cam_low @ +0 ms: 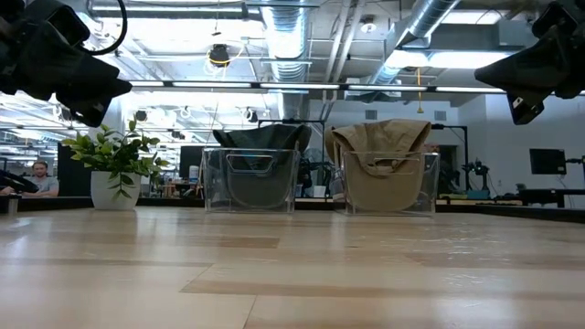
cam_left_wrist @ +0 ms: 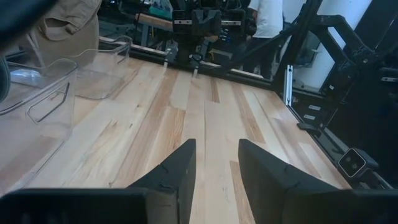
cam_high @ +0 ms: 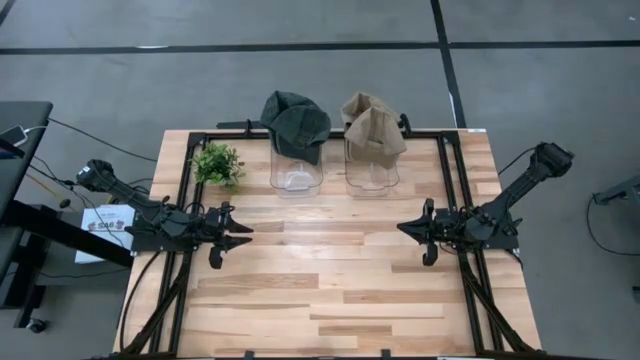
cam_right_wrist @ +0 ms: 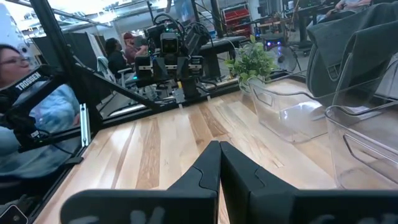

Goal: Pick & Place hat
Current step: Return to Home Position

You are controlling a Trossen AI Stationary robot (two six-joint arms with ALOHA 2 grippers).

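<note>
Dark cap [cam_high: 296,122], brown cap [cam_high: 372,128] binned; your released left hand [cam_high: 243,236] and clenched, empty right hand [cam_high: 405,229] just need homing.

Non-task stuff only:
- Light wood plank counter [cam_high: 330,290], with a black rail frame [cam_high: 447,170] running round its edges.
- Small potted plant [cam_high: 217,163]: green leaves, white pot, upright near the far-left corner, just inside the left rail.
- Floor [cam_high: 300,90] is grey, crossed by dark tape lines [cam_high: 300,47].
- Left of the counter: dark desk [cam_high: 20,125], white printed sheet [cam_high: 103,220], loose cable [cam_high: 95,140] on the floor.
- Low view: lab ceiling with silver ducts [cam_low: 292,37], dark monitor [cam_low: 547,161] at right, a person [cam_low: 39,178] far left beyond the plant.
- Right wrist view: a person in light blue [cam_right_wrist: 28,130] close by the counter edge, another [cam_right_wrist: 129,43] farther back.
- Left wrist view: someone in a white top [cam_left_wrist: 268,15] past the far edge.
</note>
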